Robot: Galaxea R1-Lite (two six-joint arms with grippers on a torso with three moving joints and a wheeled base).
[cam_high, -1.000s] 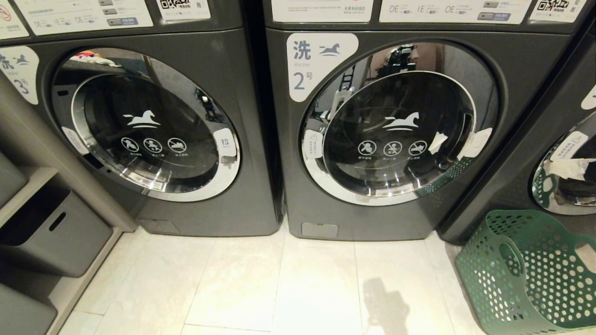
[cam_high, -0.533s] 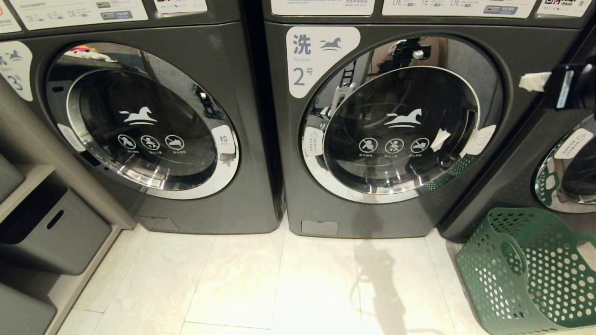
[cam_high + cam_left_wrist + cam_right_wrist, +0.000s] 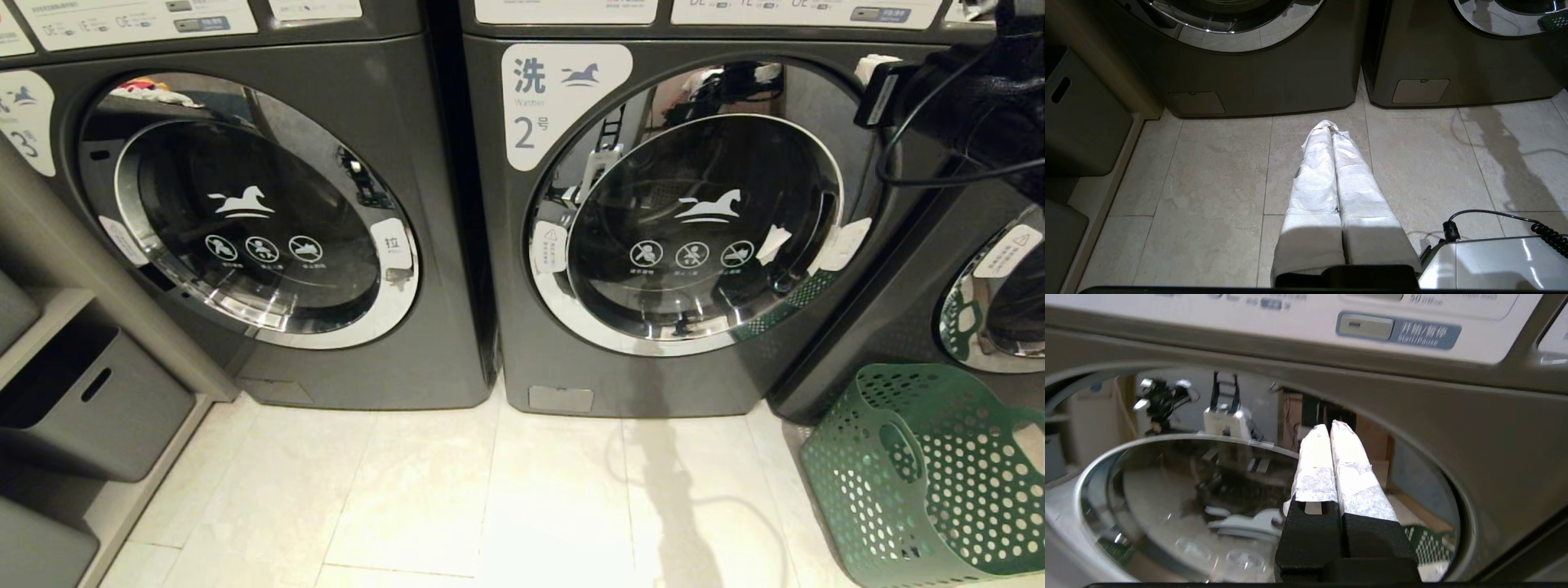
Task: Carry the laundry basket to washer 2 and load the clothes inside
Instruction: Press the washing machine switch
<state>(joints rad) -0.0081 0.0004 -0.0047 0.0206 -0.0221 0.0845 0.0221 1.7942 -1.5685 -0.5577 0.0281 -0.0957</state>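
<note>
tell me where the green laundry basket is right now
In the head view the green basket stands on the floor at the lower right, right of washer 2 and in front of the next washer.

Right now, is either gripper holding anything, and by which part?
Nothing is held. The right gripper is shut and empty, up by the door of washer 2. The left gripper is shut and empty above the floor.

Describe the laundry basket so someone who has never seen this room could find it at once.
Three dark grey front-loading washers stand in a row on a pale tiled floor. On the floor before the rightmost one, just right of washer 2, sits the laundry basket. It is the only green thing there, plastic, its sides full of round holes, with an oval handle cut-out.
</note>
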